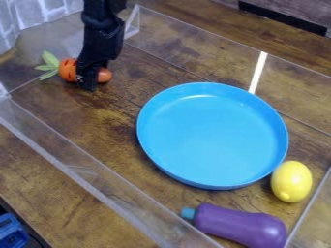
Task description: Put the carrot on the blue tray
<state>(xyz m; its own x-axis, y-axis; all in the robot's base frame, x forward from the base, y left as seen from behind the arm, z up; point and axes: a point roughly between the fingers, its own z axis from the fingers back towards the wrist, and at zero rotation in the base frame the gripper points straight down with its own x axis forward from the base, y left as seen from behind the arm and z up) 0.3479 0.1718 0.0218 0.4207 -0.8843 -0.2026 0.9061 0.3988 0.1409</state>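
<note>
The carrot (66,71) lies on the wooden table at the far left, orange with a green leafy top pointing left. My black gripper (88,77) comes down almost vertically onto its middle and is shut on it; the fingers hide part of the orange body. The carrot still rests on the table. The blue tray (214,136), a large round plate with a shallow rim, sits to the right of the gripper and nearer the camera, with nothing on it.
A yellow lemon (292,181) lies just off the tray's lower right rim. A purple eggplant (241,226) lies at the bottom right. A clear plastic wall (77,160) runs along the near left side of the table.
</note>
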